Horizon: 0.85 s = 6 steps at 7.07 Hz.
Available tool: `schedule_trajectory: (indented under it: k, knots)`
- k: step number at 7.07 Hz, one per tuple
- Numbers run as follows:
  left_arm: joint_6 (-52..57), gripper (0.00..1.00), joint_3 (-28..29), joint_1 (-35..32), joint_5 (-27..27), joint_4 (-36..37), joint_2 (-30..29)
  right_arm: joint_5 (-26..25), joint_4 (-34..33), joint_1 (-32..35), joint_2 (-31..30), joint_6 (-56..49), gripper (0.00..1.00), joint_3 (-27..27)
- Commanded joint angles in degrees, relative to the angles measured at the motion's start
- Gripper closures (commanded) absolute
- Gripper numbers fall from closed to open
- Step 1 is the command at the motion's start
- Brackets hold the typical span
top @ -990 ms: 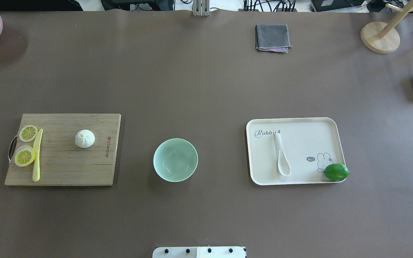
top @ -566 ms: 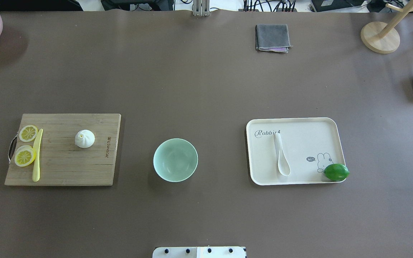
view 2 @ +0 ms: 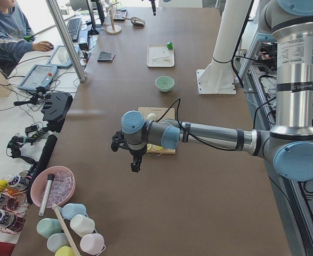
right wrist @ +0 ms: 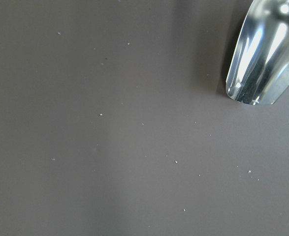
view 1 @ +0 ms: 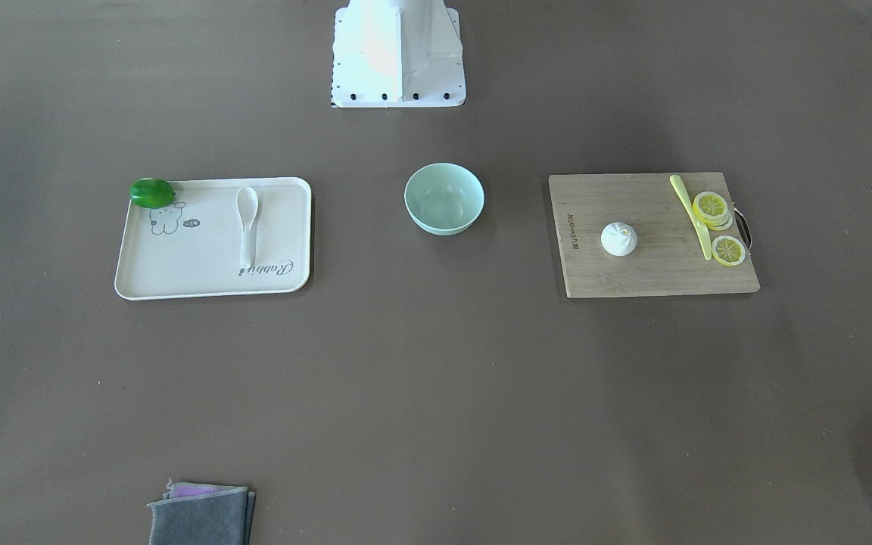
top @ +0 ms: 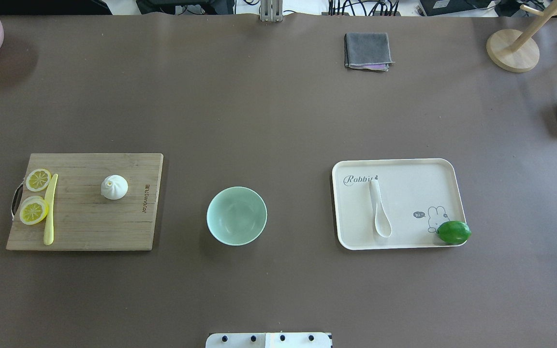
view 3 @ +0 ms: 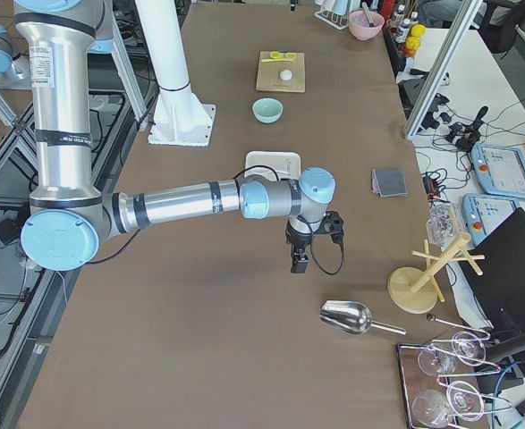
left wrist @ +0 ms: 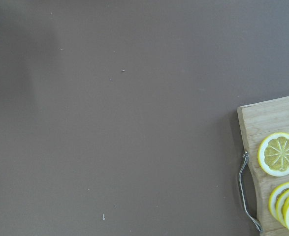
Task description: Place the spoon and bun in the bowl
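The bun [top: 114,187] sits on the wooden board [top: 85,227] at the robot's left. The spoon [top: 379,215] lies on the cream tray [top: 414,188] at its right, and the mint bowl [top: 236,215] stands between them on the desk [top: 278,121]. The left jaws hang beyond the board's handle end, the right jaws near a steel scoop [view 3: 347,316]; whether either pair is wide or narrow I cannot tell.

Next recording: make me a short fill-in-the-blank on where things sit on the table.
The bun sits on the wooden ____.
The spoon lies on the cream ____.
The bowl holds neither of them; it is ____.
Beside the lemon slices lies a pale-yellow ____.
Missing words: board; tray; empty; knife.
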Motion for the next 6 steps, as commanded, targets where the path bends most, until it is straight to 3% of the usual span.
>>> schedule_trajectory:
  k: [1,3,6]
  knots:
    - [-4.3,0.03,-1.4,0.1,-0.1,0.7,0.2,2.6,3.5,0.9,-0.3,-0.2,0.00,-3.2]
    - [-10.9,0.03,-2.4,0.5,-1.1,0.6,-0.4,2.9,3.6,0.2,1.3,0.9,0.00,-1.8]
    - [-11.8,0.02,-2.4,2.1,-1.6,0.1,-0.5,4.6,5.5,-12.2,6.0,27.7,0.00,5.0]
